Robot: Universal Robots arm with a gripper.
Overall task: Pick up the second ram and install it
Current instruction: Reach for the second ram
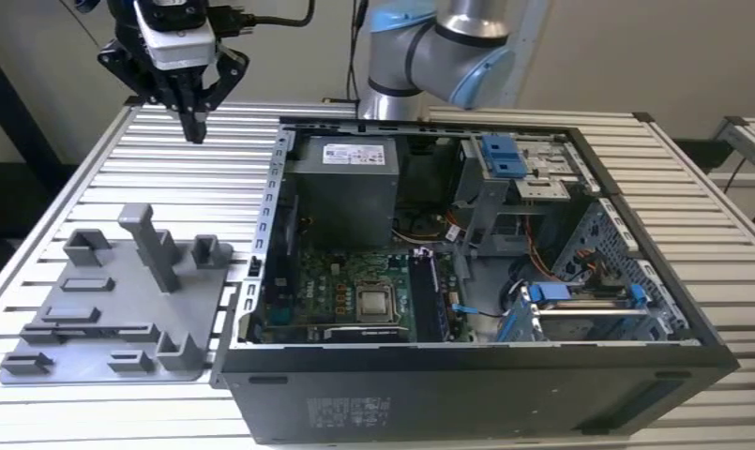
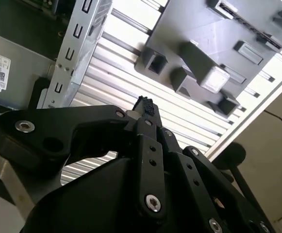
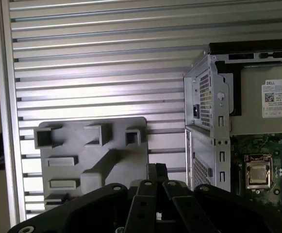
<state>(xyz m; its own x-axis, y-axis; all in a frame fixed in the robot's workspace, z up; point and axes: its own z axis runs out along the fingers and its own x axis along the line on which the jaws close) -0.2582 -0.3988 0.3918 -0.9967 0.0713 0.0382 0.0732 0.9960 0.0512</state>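
Currently I see my gripper (image 1: pixel 196 129) pinched together, hovering above the worktop (image 1: pixel 89 187), grey fixture tray (image 1: pixel 208 300) lower down beside it.

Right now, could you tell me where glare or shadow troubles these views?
Second wrist view: glare whitens the slats and a tray post's top. First wrist view: the slats shine in bright bands; the gripper is a dark mass. Exterior view: even light, yet the case floor beside the motherboard lies in shadow.
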